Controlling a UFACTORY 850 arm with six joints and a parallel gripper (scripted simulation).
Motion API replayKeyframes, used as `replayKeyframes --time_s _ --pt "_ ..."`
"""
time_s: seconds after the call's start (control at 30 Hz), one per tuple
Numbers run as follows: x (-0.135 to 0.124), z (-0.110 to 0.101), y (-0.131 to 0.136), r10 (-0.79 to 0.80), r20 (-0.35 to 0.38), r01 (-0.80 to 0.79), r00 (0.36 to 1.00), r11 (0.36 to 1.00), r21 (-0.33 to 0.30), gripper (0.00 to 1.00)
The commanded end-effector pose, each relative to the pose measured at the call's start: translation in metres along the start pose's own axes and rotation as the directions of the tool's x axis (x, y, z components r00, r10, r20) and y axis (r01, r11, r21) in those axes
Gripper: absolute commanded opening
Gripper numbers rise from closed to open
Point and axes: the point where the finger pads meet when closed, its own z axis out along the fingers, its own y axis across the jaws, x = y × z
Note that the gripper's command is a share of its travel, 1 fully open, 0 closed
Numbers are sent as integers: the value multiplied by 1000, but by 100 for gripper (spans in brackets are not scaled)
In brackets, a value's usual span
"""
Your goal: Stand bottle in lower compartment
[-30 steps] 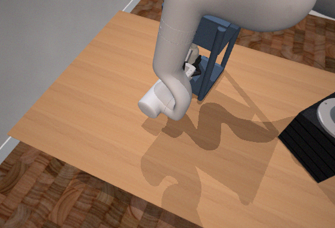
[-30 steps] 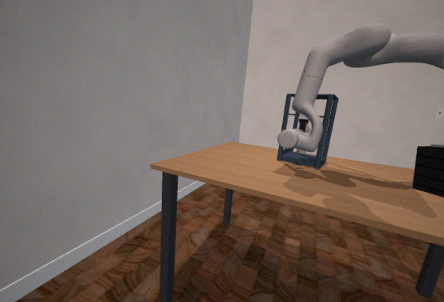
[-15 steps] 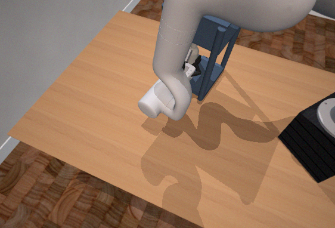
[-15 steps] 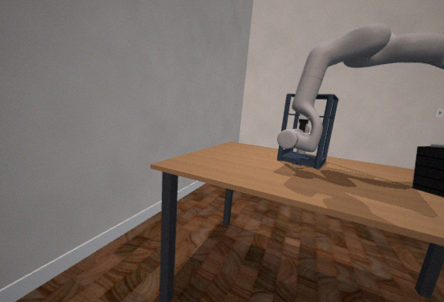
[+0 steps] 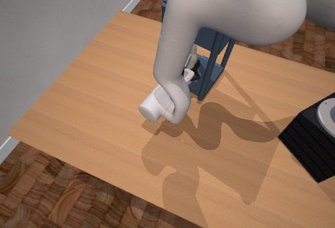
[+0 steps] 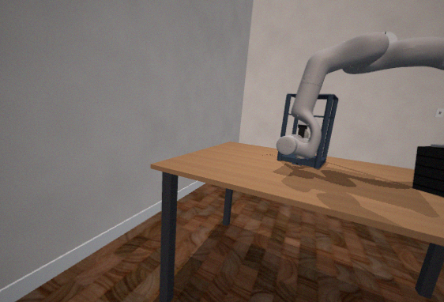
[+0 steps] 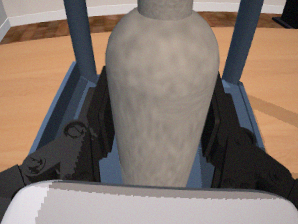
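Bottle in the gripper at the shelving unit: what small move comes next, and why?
Probably ease the bottle down and open the gripper. In the wrist view it stands cap up between the unit's posts over the blue floor; whether its base rests yet cannot be told.

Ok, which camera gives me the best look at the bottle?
The wrist view: the bottle fills the frame, cap up, clamped in the claw. The top view shows only a sliver beside the arm; in the exterior view the arm hides nearly all of it.
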Motion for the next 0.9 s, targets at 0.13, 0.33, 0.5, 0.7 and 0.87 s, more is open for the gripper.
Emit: replayKeyframes --time_s 0.13,0.33,0.5,0.7,0.87 --pt "-1 0 -1 1 0 -1 1000 1000 0 0" --pt "-1 0 -1 1 0 -1 1000 1000 0 14" --pt "-1 0 -1 1 0 -1 1000 1000 0 28" --pt "-1 0 -1 1 0 -1 1000 1000 0 55" --pt "-1 0 -1 1 0 -1 1000 1000 0 69"
